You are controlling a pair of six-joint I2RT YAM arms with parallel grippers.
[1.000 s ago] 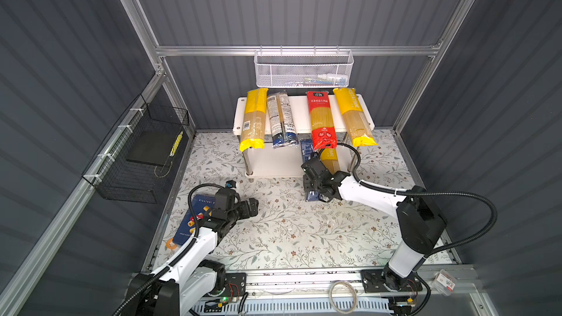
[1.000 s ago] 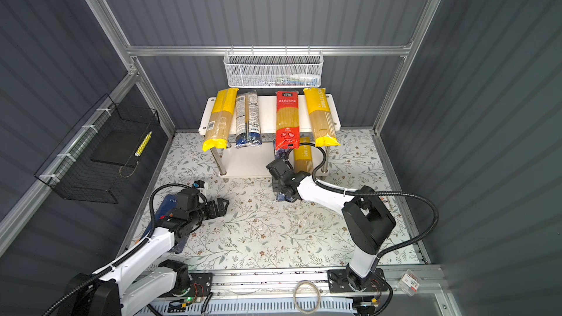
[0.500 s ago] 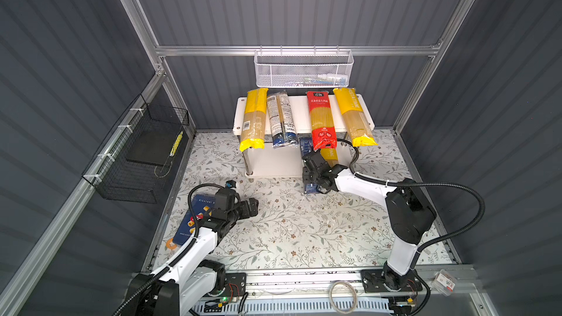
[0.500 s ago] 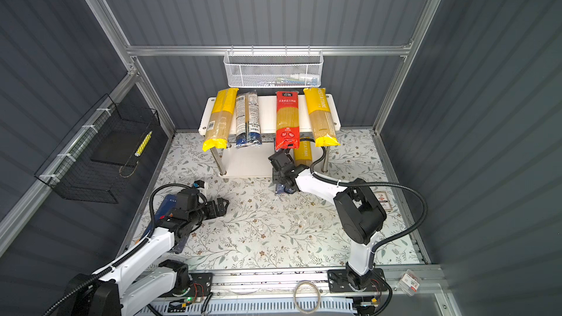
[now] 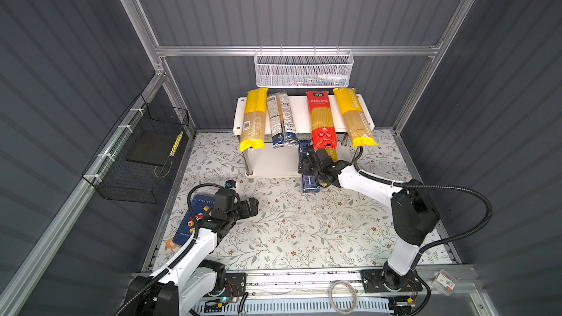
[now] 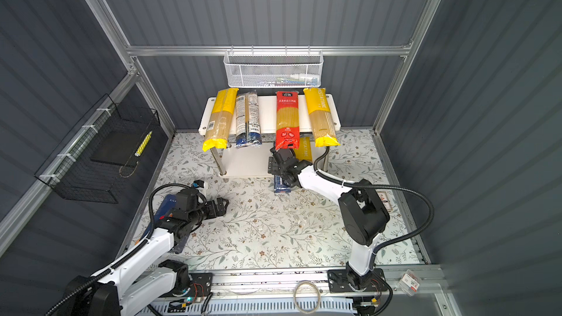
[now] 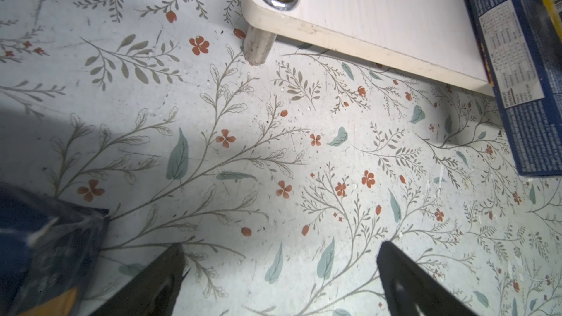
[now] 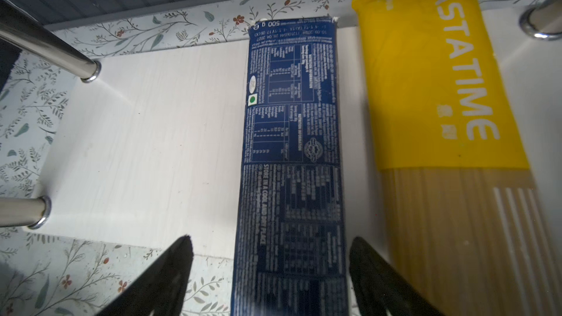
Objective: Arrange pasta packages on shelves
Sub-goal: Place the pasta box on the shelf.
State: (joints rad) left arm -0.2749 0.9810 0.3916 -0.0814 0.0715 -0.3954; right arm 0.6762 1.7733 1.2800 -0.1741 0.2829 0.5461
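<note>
1. The wide blue Barilla box (image 5: 185, 232) lies flat on the floral mat (image 5: 304, 223), behind our left gripper (image 7: 281, 247) and partly under that arm.
2. Our left gripper hovers over bare mat, fingers spread wide, holding nothing. The shelves (image 7: 380, 10) stand ahead of it.
3. Our right gripper (image 8: 270, 243) has its fingers parted astride the narrow blue box (image 8: 292, 135), with a clear gap on one side. The box lies ahead of it on the lower board, with its near end overhanging the mat.
4. Just beyond the box, past the gripper's far finger, we see a yellow spaghetti bag (image 8: 431, 92) on the same board.
5. Above that gripper, the red bag (image 5: 320, 120) overhangs the top board.
</note>
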